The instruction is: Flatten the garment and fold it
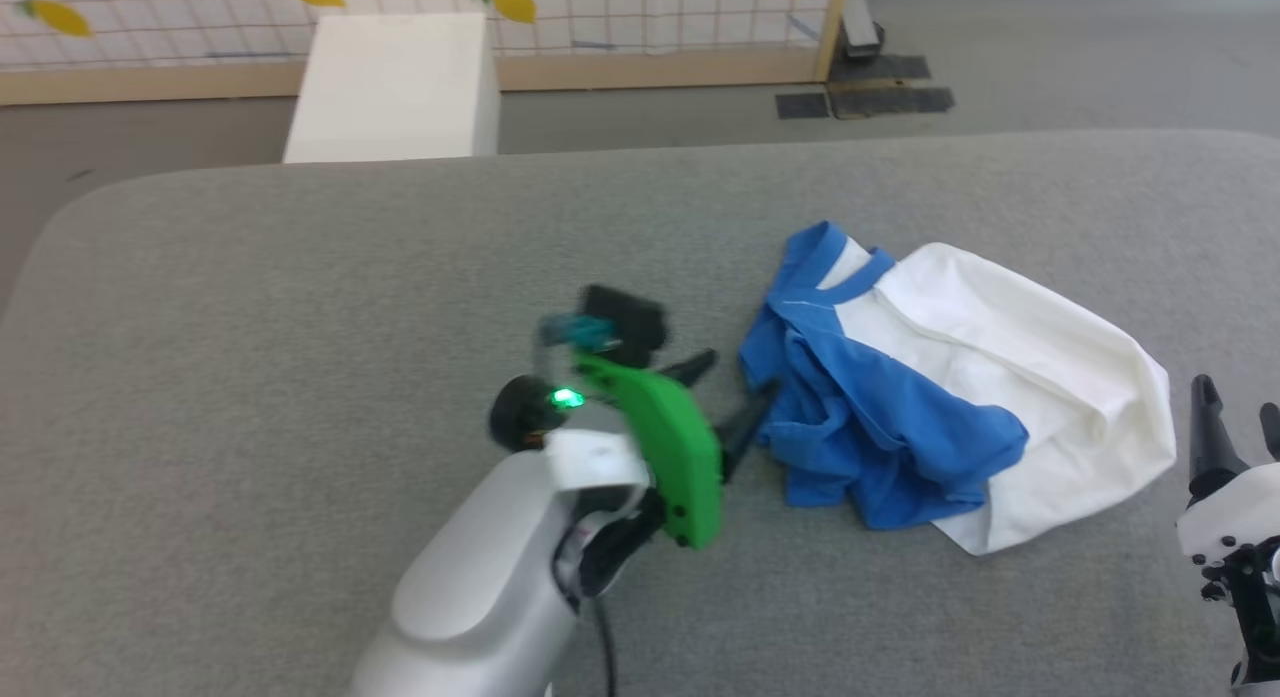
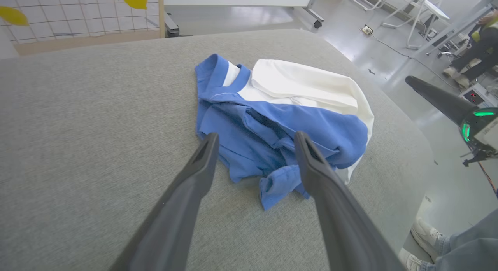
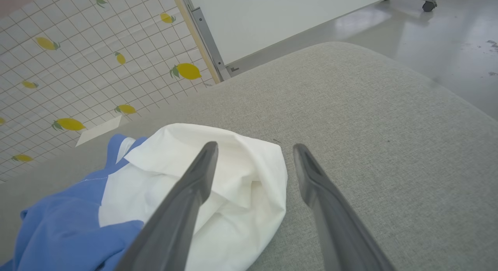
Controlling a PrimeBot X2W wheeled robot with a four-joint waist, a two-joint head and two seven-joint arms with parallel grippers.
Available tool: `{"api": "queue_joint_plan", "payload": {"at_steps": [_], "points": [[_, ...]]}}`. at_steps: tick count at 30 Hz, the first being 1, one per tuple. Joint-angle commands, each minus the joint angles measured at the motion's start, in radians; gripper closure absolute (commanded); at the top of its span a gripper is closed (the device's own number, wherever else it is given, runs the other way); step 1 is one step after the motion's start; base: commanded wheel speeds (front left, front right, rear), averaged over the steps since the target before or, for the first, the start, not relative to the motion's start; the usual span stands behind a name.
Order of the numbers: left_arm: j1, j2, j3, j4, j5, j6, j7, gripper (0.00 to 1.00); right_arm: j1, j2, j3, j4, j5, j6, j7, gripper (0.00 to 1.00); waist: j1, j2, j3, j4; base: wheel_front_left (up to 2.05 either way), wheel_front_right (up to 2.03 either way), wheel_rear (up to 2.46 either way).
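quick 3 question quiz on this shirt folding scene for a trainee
1. True or false: the garment lies spread flat on the grey padded surface.
2. Which part of the garment lies nearest the left gripper? A) the white body B) the blue fabric C) a pocket
3. How do the jaws of the left gripper and the right gripper stand?
Key: 1 false, it lies in a crumpled heap. 2 B. 3 both open, with nothing clamped.
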Motion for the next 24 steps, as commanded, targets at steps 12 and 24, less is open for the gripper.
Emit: {"api": "queue_joint_plan", "payload": {"at_steps": [12, 24], "points": [[-0.159, -0.002, -0.188, 0.171, -0.004, 0.022, 0.26, 0.42, -0.023, 0.0, 0.009, 0.047, 0.042, -0.002, -0.056, 0.0, 0.0, 0.0067, 0.12, -0.144, 0.0, 0.0, 0.0], [-0.185, 0.011, -0.084, 0.077, -0.128, 0.008, 0.082, 1.0, -0.031, 0.0, 0.006, 0.081, 0.015, -0.002, -0.077, 0.0, 0.0, 0.0067, 0.095, -0.035, 0.0, 0.0, 0.0]]}}
